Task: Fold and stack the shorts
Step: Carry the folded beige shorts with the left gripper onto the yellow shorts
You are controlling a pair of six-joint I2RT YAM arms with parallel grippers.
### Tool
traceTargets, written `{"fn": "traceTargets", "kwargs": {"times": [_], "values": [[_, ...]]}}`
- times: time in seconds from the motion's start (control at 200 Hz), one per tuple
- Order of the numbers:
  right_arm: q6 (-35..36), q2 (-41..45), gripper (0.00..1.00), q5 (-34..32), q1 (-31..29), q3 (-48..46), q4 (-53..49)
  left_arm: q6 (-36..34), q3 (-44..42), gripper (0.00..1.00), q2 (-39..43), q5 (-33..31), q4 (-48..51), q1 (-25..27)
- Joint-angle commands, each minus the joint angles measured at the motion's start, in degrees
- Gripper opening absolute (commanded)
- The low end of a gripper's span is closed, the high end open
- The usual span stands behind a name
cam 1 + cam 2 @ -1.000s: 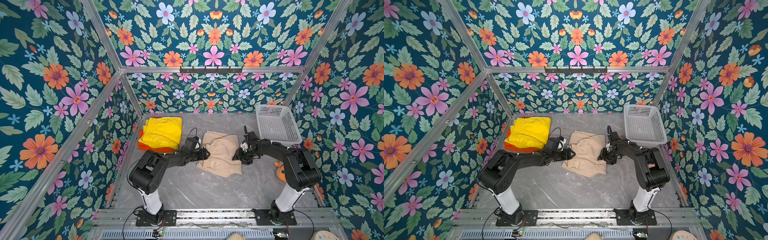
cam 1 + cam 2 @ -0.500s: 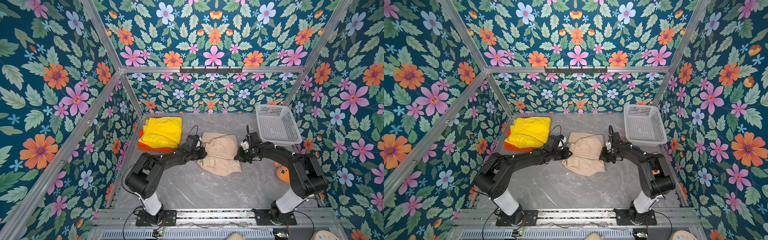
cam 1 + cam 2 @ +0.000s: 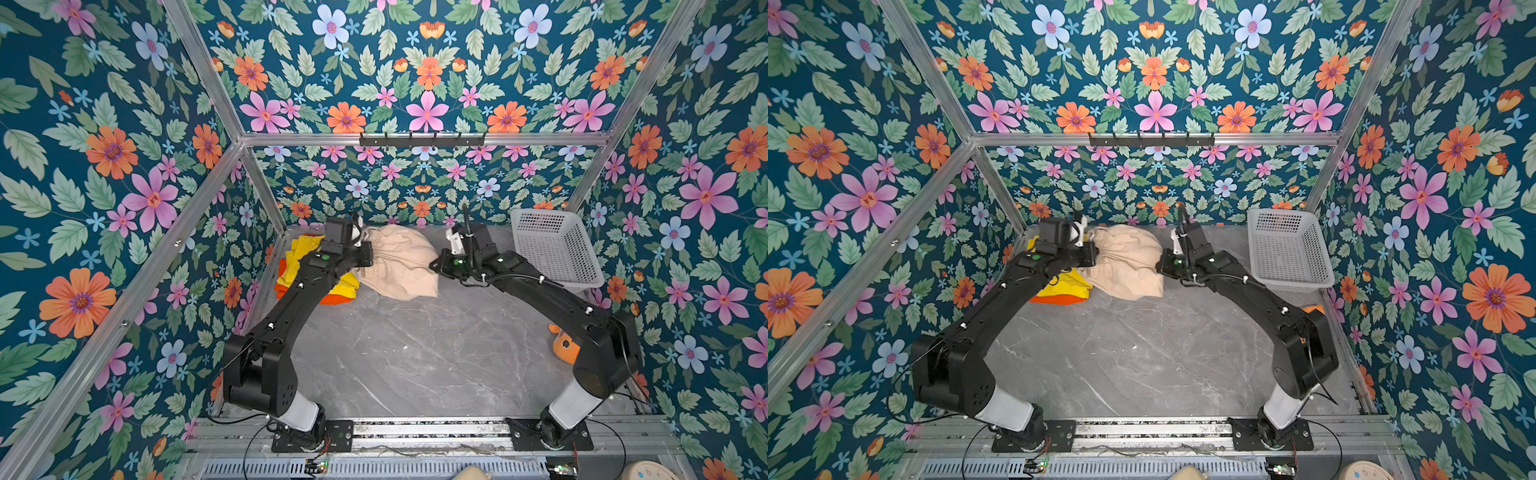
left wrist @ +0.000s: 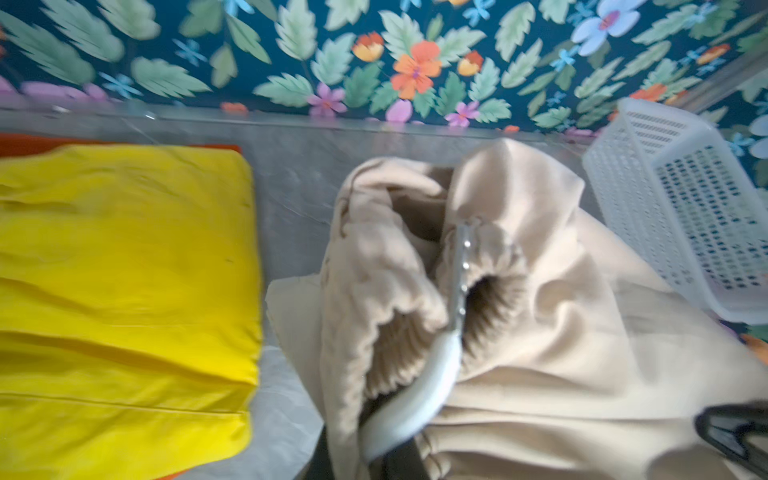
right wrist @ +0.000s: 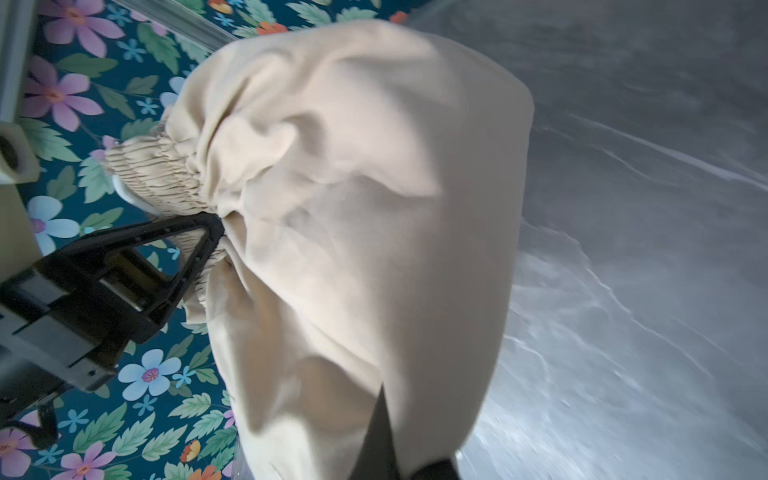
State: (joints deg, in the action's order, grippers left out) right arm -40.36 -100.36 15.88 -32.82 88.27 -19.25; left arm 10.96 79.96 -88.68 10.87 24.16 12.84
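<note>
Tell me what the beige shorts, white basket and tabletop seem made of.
Beige shorts: soft matte cloth, creased, with gathered elastic waist. White basket: stiff perforated plastic, likely. Tabletop: smooth grey marble look with pale veins; stone or laminate, unclear.

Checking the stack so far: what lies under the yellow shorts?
The yellow shorts lie on orange shorts; only the orange edges peek out. The rest is covered, so its fold cannot be judged.

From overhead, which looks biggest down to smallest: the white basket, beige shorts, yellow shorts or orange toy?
In a top view:
Largest: white basket and beige shorts, too alike to rank.
Then yellow shorts, partly hidden under the left arm, so unsure.
Smallest: orange toy, partly behind the right arm.
</note>
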Motion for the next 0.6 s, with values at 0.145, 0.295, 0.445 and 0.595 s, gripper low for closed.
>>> {"fn": "traceTargets", "kwargs": {"times": [0.145,0.295,0.445,0.595], "values": [[-1.76,-20.17,0.00,-3.57,-6.15,26.71,-1.52,-12.92,12.42,0.00,-6.88,-0.56,9.15,-15.15],[-1.38,-32.76,0.00,-2.70,-8.08,44.27,-4.14,-13.91,17.82,0.00,-10.81,1.30,9.53,-20.80],[-2.48,-43.56,0.00,-1.66,-9.01,56.86,-3.72,-15.25,18.94,0.00,-13.94,3.27,5.32,-23.56],[-6.09,-53.30,0.00,-0.43,-8.98,62.97,-1.55,-14.85,18.71,0.00,-20.18,0.57,2.70,-25.54]]}}
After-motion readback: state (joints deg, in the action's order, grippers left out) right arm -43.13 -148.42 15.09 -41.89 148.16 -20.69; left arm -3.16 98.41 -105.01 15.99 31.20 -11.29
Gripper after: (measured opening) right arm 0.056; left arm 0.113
